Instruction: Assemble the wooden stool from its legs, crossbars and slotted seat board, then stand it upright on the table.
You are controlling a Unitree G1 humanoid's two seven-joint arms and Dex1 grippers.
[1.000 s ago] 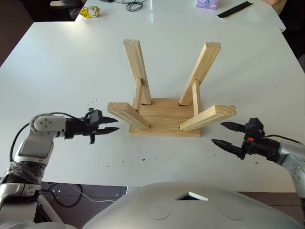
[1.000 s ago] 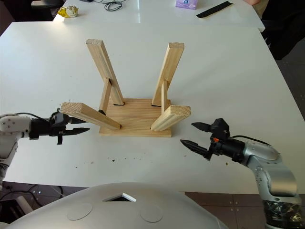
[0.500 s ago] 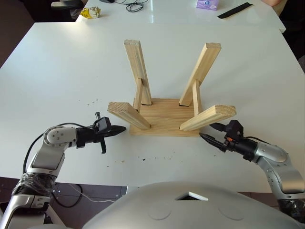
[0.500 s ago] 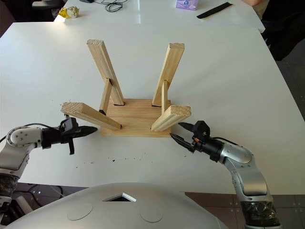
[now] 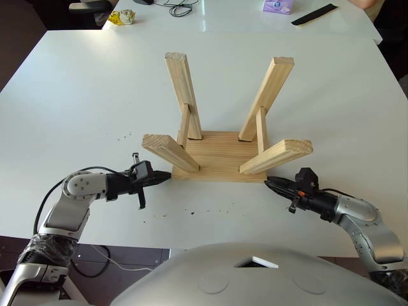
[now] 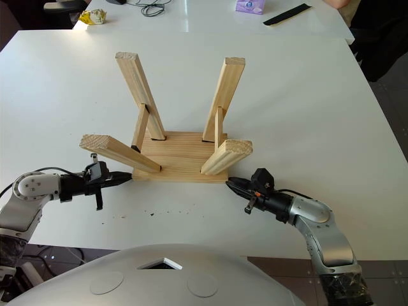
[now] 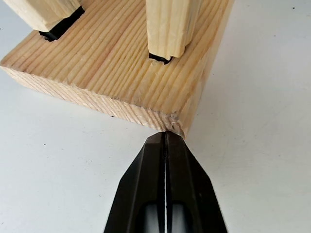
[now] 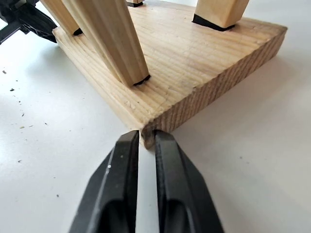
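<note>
Upturned stool (image 6: 182,156) on table (image 6: 306,95), left hand (image 6: 127,178), right hand (image 6: 231,183) at corners

Likely office: white tables (image 5: 64,83), loose cables (image 5: 177,7) behind.

Bright, even light falls on the white table (image 5: 76,95), with a pale glare along its far edge. The legs (image 5: 182,89) throw only faint, soft shadows, and a thin shade lies under the near edge of the seat board (image 5: 220,154).
</note>
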